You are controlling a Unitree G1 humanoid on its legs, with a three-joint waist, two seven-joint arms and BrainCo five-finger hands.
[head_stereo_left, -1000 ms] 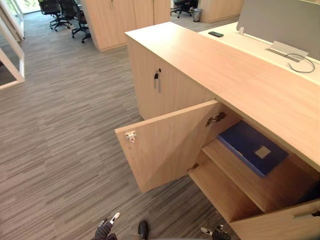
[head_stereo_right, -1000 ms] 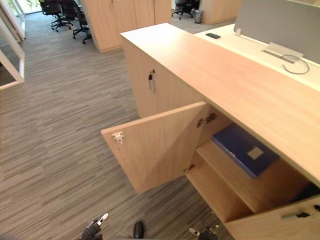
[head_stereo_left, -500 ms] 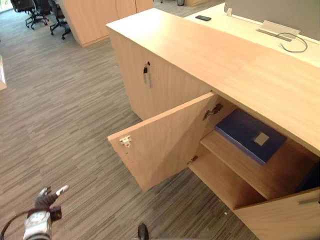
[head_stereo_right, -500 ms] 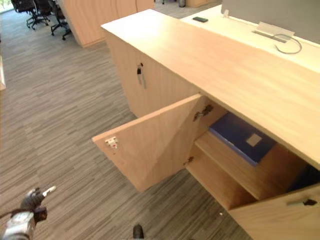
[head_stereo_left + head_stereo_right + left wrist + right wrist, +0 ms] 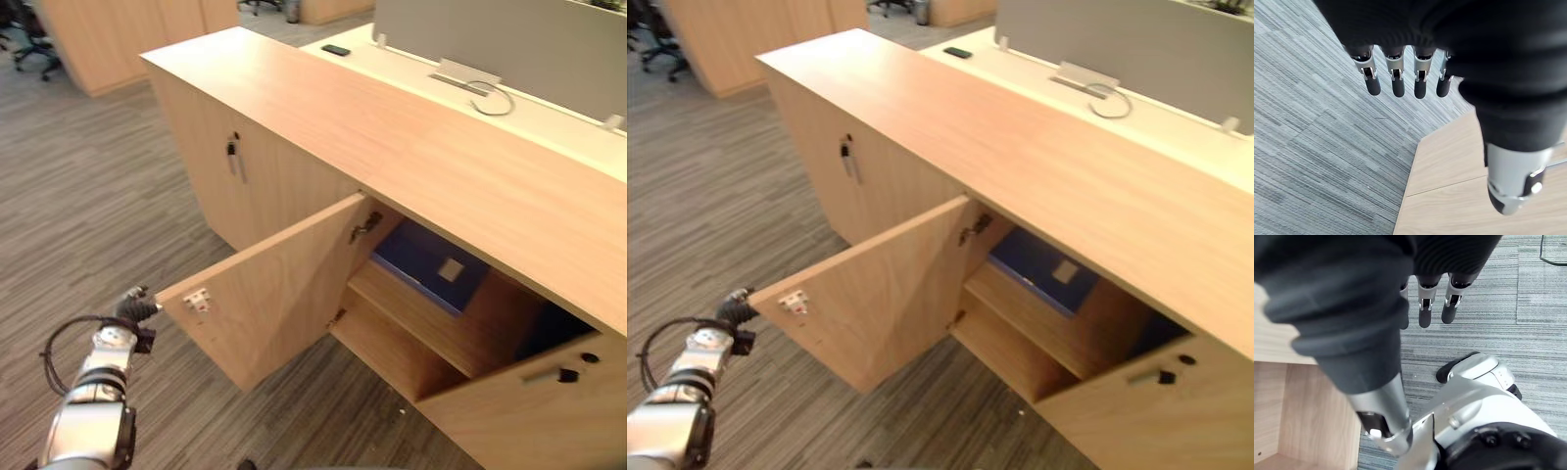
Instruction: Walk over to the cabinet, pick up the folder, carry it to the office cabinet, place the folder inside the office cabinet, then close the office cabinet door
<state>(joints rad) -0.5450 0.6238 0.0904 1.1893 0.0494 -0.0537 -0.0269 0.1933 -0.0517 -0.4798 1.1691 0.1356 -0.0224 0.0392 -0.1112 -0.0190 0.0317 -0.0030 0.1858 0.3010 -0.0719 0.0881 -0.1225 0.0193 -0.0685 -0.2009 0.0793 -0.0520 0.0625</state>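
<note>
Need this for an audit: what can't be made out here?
Blue folder: rear part hidden under the cabinet top, eye views.
Left robot hand at the open door edge: contact unclear, eye views.
Dark item on the desk: too small.
Dark shape beside the folder: cut off by the right door.

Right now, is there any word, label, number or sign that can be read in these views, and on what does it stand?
No text can be read in any view.
Pale label on the blue folder, on the upper shelf of the office cabinet: too small to read, possibly blank.
</note>
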